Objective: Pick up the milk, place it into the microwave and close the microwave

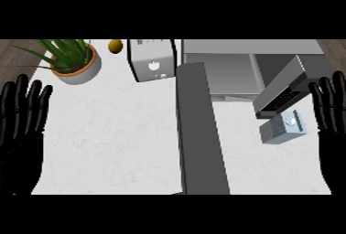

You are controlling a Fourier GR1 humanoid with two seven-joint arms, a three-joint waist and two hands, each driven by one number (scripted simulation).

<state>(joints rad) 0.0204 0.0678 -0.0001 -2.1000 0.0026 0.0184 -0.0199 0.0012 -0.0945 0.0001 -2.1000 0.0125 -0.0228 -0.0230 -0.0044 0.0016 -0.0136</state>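
Note:
The milk is a small pale blue-grey carton on the white counter, at the right, just below the microwave's dark control panel. The grey microwave stands at the back right with its inside showing. Its door is swung open and reaches as a long grey slab toward the counter's front edge. My right hand rests open at the right edge, fingers up, a little right of the milk and apart from it. At the left edge my left hand rests open, fingers up.
A silver toaster stands at the back, left of the microwave. A potted green plant sits at the back left, with a small yellow-brown fruit between it and the toaster.

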